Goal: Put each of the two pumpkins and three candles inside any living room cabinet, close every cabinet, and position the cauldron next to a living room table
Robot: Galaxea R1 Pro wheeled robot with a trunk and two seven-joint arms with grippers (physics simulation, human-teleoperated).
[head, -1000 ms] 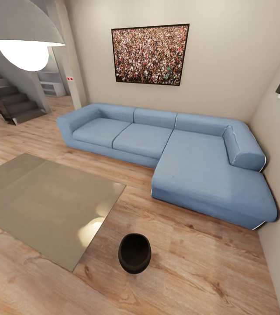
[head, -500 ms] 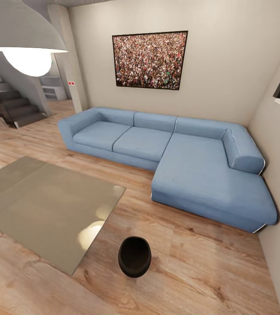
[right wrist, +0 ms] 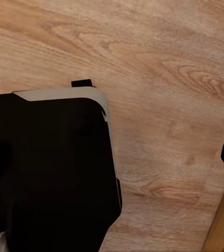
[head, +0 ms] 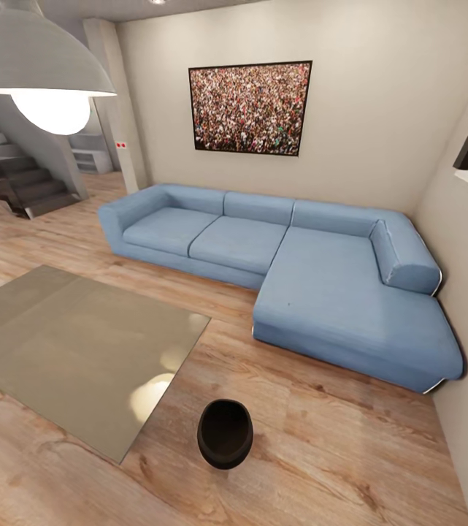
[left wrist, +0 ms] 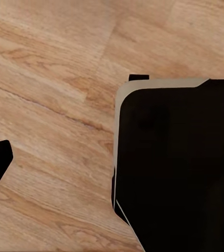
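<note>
One cauldron point(head: 225, 434) sits on the floor at 6 o'clock; one table point(head: 66, 343) lies at 8 o'clock; one sofa point(head: 292, 274) runs from centre to 3 o'clock; one picture point(head: 250, 108) hangs at 12 o'clock; one lamp point(head: 40, 66) hangs at 10 o'clock; one staircase point(head: 14, 179) stands at 9 o'clock.

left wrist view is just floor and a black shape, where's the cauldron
observer: in the head view the cauldron stands on the wood floor, just off the near corner of the table.
operator: touching the table
observer: no, a strip of floor shows between them.
operator: whats beyond it
observer: a blue corner sofa against the far wall.
</note>
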